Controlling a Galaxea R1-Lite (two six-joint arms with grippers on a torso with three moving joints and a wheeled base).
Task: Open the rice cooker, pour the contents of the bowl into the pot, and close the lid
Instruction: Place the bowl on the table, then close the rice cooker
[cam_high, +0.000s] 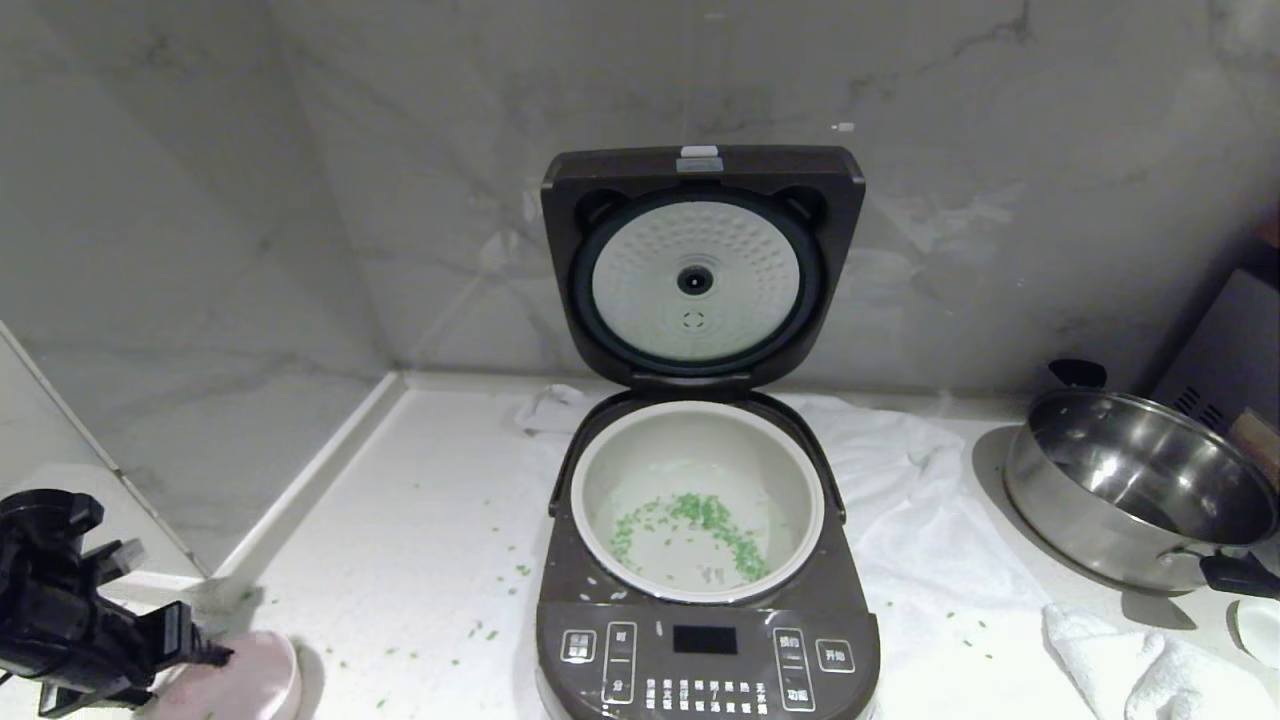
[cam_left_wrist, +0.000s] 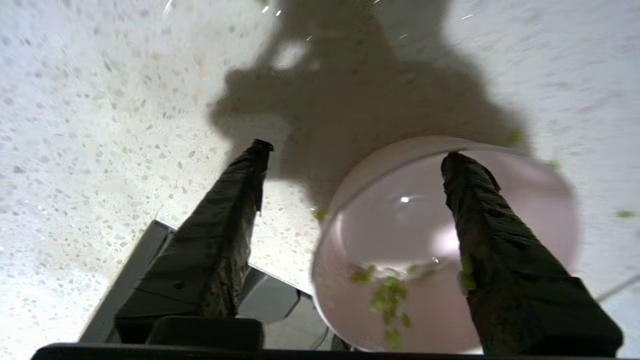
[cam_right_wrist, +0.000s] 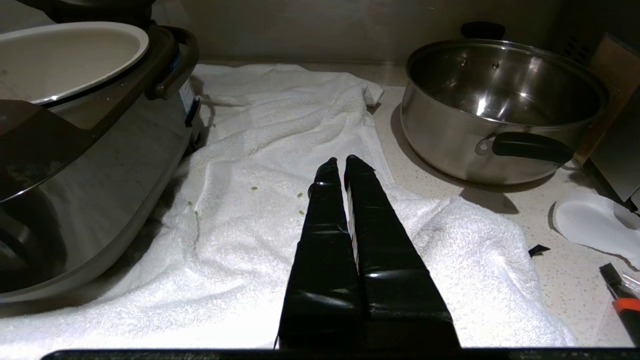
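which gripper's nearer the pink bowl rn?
Left. The left gripper is open right at the bowl, one finger over it. The right gripper is shut over the white towel, to the right of the rice cooker.

One rice cooker (cam_high: 706, 560) sat centre frame, one lid (cam_high: 700, 275) up, one pot (cam_high: 697, 500) inside. One pink bowl (cam_high: 245, 680) at lower left. One steel pan (cam_high: 1140, 480) at right. Two white towels: one (cam_high: 900, 520) under the cooker, one (cam_high: 1150, 670) lower right. Two grippers: left (cam_left_wrist: 352, 152), right (cam_right_wrist: 340, 162)
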